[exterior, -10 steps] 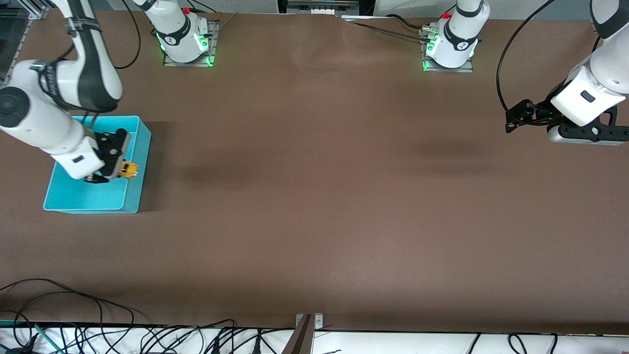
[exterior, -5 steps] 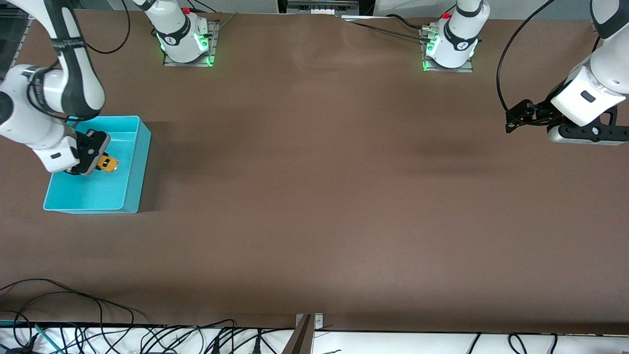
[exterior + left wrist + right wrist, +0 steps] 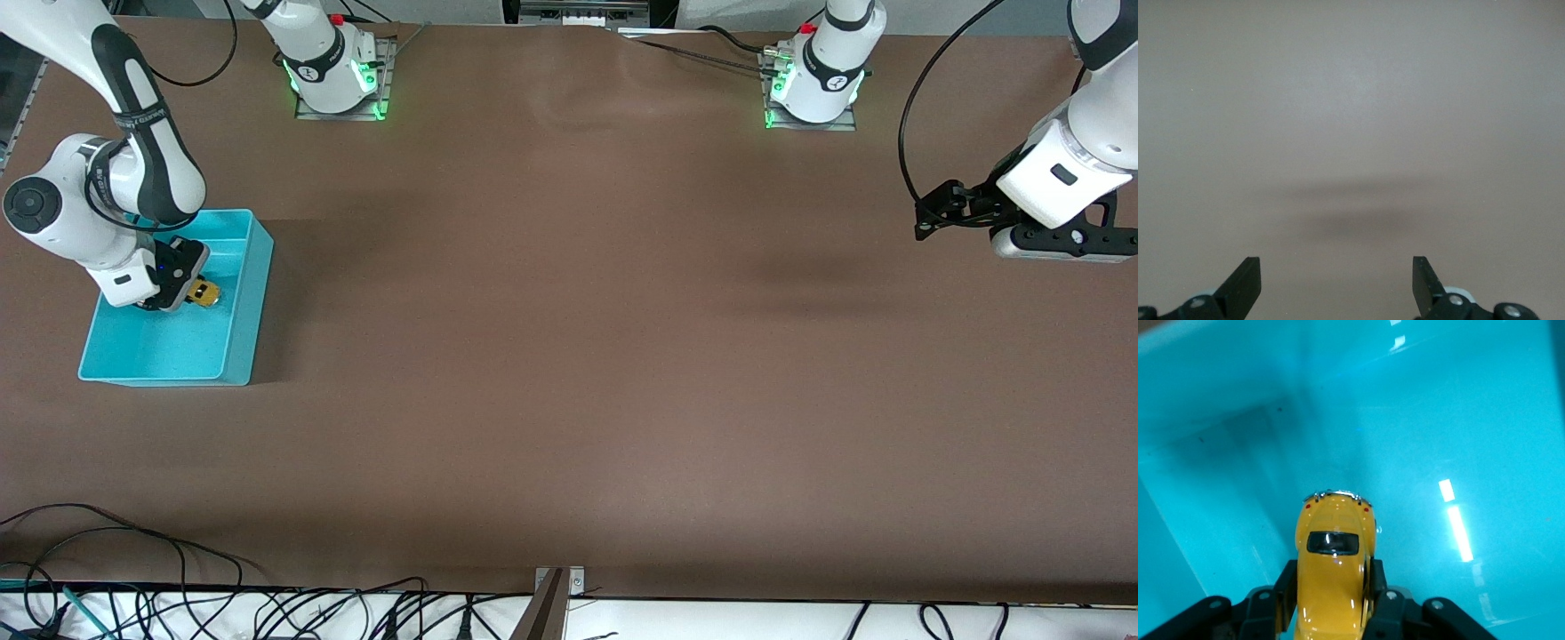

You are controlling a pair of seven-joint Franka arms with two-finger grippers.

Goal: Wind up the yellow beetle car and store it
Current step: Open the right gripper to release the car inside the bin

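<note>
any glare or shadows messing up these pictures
Right wrist view: bright glare streaks on the teal bin floor beside the yellow beetle car. Left wrist view: soft shadows on the table. Front view: faint arm shadows, no glare.

Yellow beetle car [image 3: 1331,570], turquoise bin [image 3: 240,302], brown table [image 3: 569,356].

I see the front view from high across the table [image 3: 569,356], facing both arm bases at its top edge. My left wrist view looks down from high up past open fingers [image 3: 1245,283] at bare tabletop. My right wrist view sits very near inside the teal bin [image 3: 1458,420] (shared with the front view, at the right arm's end [image 3: 240,293]).
</note>
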